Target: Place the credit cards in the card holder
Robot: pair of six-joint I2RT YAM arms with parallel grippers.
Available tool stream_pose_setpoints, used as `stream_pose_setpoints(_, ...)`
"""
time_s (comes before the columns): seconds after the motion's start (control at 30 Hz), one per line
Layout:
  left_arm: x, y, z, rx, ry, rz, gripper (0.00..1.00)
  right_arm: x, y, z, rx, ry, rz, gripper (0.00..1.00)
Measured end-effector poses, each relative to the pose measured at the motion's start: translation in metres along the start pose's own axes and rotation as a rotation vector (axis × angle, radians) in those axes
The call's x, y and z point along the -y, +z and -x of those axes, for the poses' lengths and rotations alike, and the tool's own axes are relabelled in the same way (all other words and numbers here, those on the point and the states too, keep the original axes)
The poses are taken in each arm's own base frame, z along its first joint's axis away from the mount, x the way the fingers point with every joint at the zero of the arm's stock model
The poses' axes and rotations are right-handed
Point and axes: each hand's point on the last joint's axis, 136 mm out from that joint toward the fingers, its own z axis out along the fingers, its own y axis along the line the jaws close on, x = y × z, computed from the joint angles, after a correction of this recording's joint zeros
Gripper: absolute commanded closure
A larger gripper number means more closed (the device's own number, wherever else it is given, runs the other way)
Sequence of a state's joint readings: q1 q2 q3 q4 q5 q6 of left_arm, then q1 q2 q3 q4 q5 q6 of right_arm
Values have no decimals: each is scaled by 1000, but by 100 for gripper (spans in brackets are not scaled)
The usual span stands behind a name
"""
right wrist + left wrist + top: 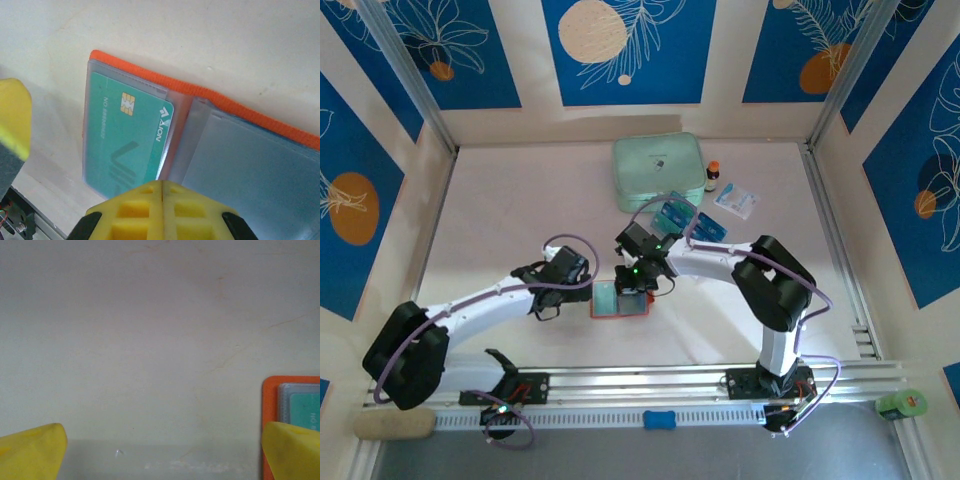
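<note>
card holder point(200, 92) lies open and flat on the table point(520, 210), just below the middle of the top view, its orange rim framing clear greyish sleeves. one teal credit card point(125, 145) with a gold chip sits in the sleeve at frame left. right gripper point(162, 187) is closed, nothing visible between its fingers, over the fold. left gripper point(162, 437) gapes wide and empty beside the holder's left edge.
</note>
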State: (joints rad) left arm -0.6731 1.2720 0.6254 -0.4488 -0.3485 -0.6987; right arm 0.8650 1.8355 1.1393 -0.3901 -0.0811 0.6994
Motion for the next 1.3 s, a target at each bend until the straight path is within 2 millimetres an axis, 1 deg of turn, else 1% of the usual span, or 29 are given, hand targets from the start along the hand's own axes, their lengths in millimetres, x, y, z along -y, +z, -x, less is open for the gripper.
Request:
stream_pose_setpoints(0.27,-4,14,-14,-51,17,31,0,-3,1,-2,-1,-1,4,100)
stream_pose_setpoints(0.5,-2,21,-17,-65,18,29,0,1,9,-2,-15,8,-5,100)
stream_pose_setpoints(0.7,-1,22,-18,-68,17,26,0,0,16,-2,-27,13,-1,100)
stream_pose_setpoints(0.87,-1,23,-18,-68,17,25,0,-5,17,-1,-23,2,11,100)
stream_pose_setpoints(1.3,0,22,-17,-65,15,20,0,-7,17,-2,-29,-1,16,100)
